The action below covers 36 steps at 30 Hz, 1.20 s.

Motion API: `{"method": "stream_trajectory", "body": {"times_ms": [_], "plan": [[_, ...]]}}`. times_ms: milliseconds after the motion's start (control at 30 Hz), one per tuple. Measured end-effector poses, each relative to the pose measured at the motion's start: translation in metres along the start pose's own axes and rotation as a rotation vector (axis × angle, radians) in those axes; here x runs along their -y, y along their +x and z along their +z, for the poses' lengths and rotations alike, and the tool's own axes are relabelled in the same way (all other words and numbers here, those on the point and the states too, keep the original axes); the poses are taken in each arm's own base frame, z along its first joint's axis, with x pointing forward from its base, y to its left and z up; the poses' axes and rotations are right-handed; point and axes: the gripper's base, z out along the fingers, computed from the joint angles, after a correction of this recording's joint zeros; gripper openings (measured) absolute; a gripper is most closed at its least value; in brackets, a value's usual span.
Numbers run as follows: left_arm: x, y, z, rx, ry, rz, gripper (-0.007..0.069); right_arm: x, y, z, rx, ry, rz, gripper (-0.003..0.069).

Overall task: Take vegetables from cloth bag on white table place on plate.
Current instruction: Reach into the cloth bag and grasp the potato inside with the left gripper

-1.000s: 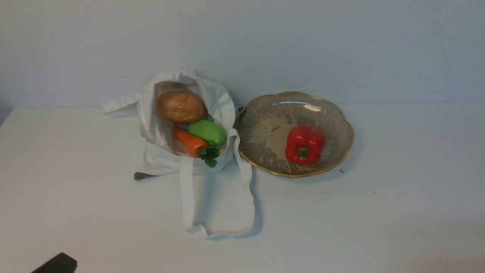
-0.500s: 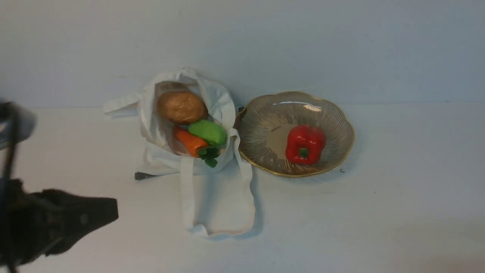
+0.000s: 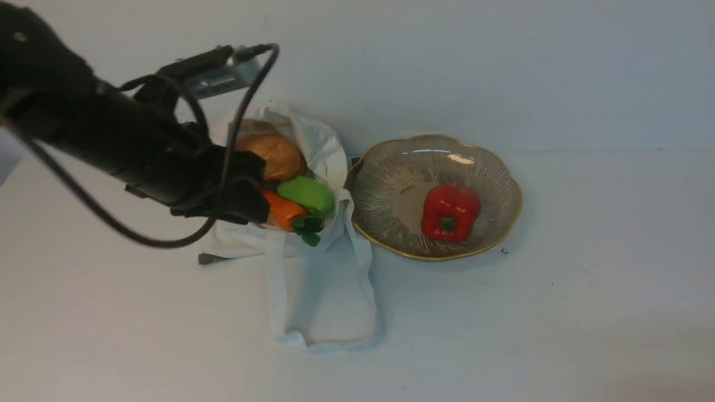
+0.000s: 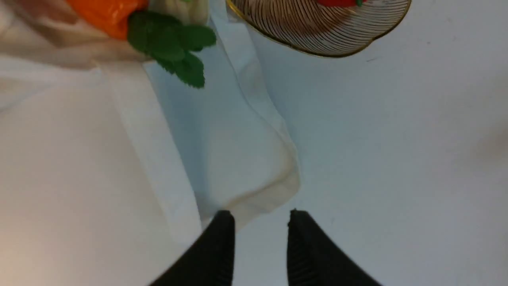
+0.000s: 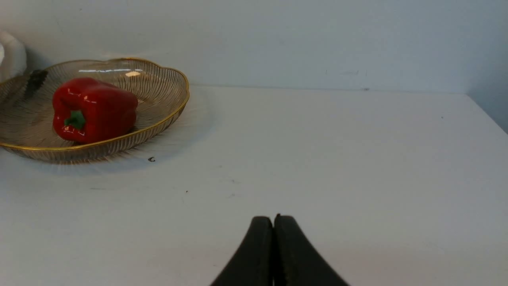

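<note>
The cloth bag (image 3: 321, 145) lies open on the white table (image 3: 558, 312), its straps (image 3: 276, 290) trailing toward me. Inside show one brown potato (image 3: 279, 156), the green oblong vegetable (image 3: 306, 194) and the orange carrot (image 3: 284, 210) with green leaves. My left gripper (image 3: 251, 192) hovers over the bag's left side, partly hiding the potato. In the left wrist view the left gripper (image 4: 260, 214) is open and empty above the strap loop (image 4: 158, 151); the carrot (image 4: 105, 14) shows there too. The plate (image 3: 503, 178) sits right of the bag. My right gripper (image 5: 273, 218) is shut and empty over bare table.
A red bell pepper (image 3: 449, 212) lies on the plate, and also shows in the right wrist view (image 5: 95, 109). A small dark object (image 3: 209, 258) pokes out under the bag's left front corner. A wall stands close behind the bag and plate.
My left arm has swung in from the lower left and risen over the bag's left side. The bag, vegetables and plate have not moved.
</note>
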Motion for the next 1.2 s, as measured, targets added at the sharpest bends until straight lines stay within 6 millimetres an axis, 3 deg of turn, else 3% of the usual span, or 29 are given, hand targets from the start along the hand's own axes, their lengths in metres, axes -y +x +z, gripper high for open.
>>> {"method": "stream_trajectory", "body": {"times_ms": [33, 133, 267, 333, 533, 1033, 1200], "plan": [[-0.002, -0.002, 0.004, -0.007, -0.002, -0.01, 0.0245, 0.0, 0.0, 0.0, 0.0, 0.0, 0.0, -0.0015], [-0.012, -0.033, 0.024, 0.049, -0.035, -0.101, 0.0391, 0.0, 0.0, 0.0, 0.0, 0.0, 0.0, -0.0015], [-0.025, -0.049, 0.045, 0.105, -0.051, -0.222, 0.0493, 0.0, 0.0, 0.0, 0.0, 0.0, 0.0, -0.0015], [-0.038, -0.057, 0.067, 0.164, -0.071, -0.341, 0.0549, 0.0, 0.0, 0.0, 0.0, 0.0, 0.0, -0.0015], [-0.061, -0.068, 0.097, 0.302, -0.104, -0.488, 0.057, 0.0, 0.0, 0.0, 0.0, 0.0, 0.0, -0.0015], [-0.087, -0.079, 0.123, 0.498, -0.132, -0.601, 0.0572, 0.0, 0.0, 0.0, 0.0, 0.0, 0.0, -0.0015], [-0.088, -0.082, 0.122, 0.526, -0.132, -0.601, 0.0489, 0.0, 0.0, 0.0, 0.0, 0.0, 0.0, -0.0015]]}}
